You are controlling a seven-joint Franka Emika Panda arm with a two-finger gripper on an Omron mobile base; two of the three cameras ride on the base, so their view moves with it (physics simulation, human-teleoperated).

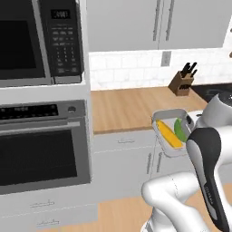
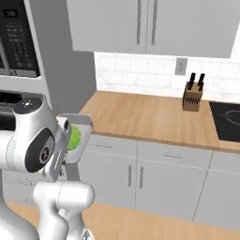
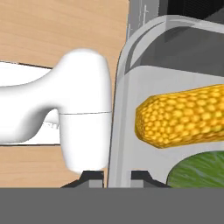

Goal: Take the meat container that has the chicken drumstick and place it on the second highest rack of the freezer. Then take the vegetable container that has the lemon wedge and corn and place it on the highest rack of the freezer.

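End effector [image 3: 118, 175] closed tight on the rim of the vegetable container [image 1: 164, 115]; in the hand view one dark fingertip [image 3: 92, 176] sits outside the grey wall and the other inside, the wall pinched between them. Container is held up in the air, off the surface [image 1: 122, 106], in front of the cabinet fronts at the surface's front edge. In the left base view it's at about 4 o'clock from frame centre, just at 9 o'clock of the white wrist. Corn [image 1: 168, 134] lies lengthwise in the tray, lemon wedge [image 1: 179, 130] green, just beside it at its 3 o'clock. Hand view: corn [image 3: 183, 116] fills the tray's middle, wedge [image 3: 199, 170] at 5 o'clock below it; can't tell if they touch. Right base view: container [image 2: 82, 123] at 9 o'clock, tilted, partly hidden behind the arm, green wedge [image 2: 75, 137] showing inside. Knife block [image 1: 182, 82] stands at the back of the surface by the wall, well apart from the container. Wall oven [image 1: 43, 145] and microwave [image 1: 41, 41] at 9 o'clock.
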